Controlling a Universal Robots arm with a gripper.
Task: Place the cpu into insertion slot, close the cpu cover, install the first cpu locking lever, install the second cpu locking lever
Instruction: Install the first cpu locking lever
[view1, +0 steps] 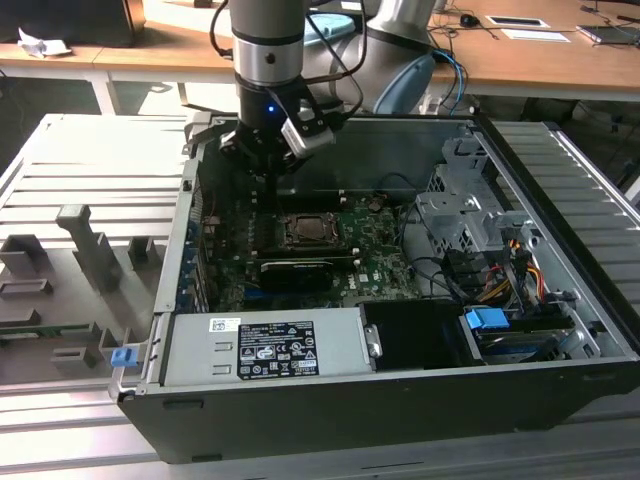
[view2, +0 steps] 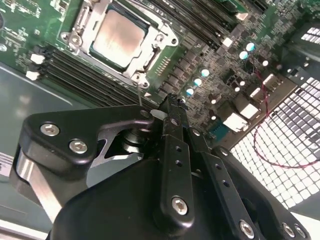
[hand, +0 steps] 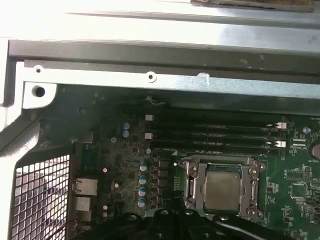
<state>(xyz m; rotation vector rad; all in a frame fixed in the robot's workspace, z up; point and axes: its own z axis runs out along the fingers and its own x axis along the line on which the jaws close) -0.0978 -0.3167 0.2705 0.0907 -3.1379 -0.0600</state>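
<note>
The cpu (view2: 117, 35) lies flat in the insertion slot (view1: 310, 232) on the green board, its pale metal face up. The silvery cpu cover (view2: 160, 42) lies down around it as a frame; both wrist views show this, with the cpu (hand: 222, 187) and cpu cover (hand: 192, 175) near the dark gripper parts. A thin metal lever (view2: 140, 95) rises from the socket's corner towards my gripper (view2: 172, 102). In the exterior view my gripper (view1: 262, 165) hangs inside the open case, above the board and to the exterior view's left of the socket, towards the back.
The open computer case has a metal wall (view1: 400, 150) behind the arm. A labelled grey power supply box (view1: 265, 348) fills the front. Long black memory slots (hand: 210, 132) run beside the socket. A drive cage with cables (view1: 480, 240) stands at the exterior view's right.
</note>
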